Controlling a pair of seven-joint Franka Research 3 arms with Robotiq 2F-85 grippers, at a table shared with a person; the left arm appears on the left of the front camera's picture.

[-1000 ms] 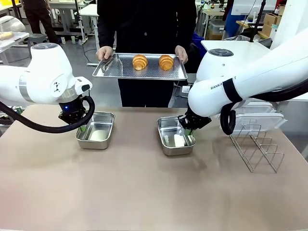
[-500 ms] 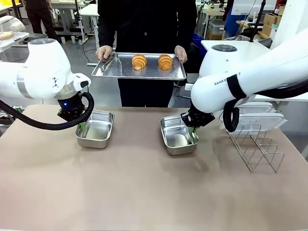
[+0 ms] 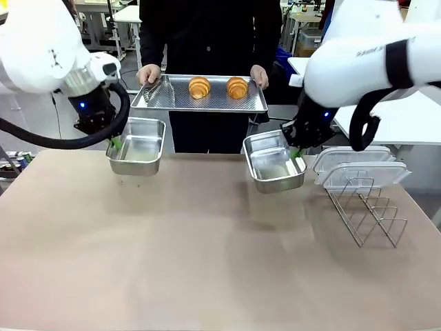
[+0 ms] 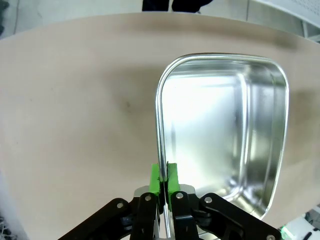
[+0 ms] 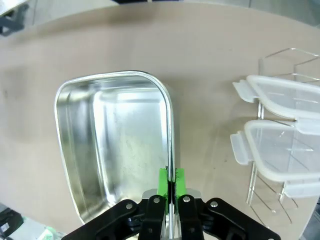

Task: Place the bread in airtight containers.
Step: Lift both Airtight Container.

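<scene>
Holding each pan level is advised, since the left pan point(image 3: 138, 146) is pinched by its rim in the left end effector point(image 3: 114, 143), the right pan point(image 3: 277, 165) likewise in the right end effector point(image 3: 297, 152), above the worktop point(image 3: 207, 262), while the croissants point(image 3: 200, 87) lie beyond both on the person's tray point(image 3: 165, 103).

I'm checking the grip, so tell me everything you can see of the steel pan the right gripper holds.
The steel pan is small, shiny and rectangular, with rounded corners and a rolled rim, and empty. It hangs open side up above the tan table, touching nothing but the right gripper, whose jaws are shut on one long side wall.
</scene>
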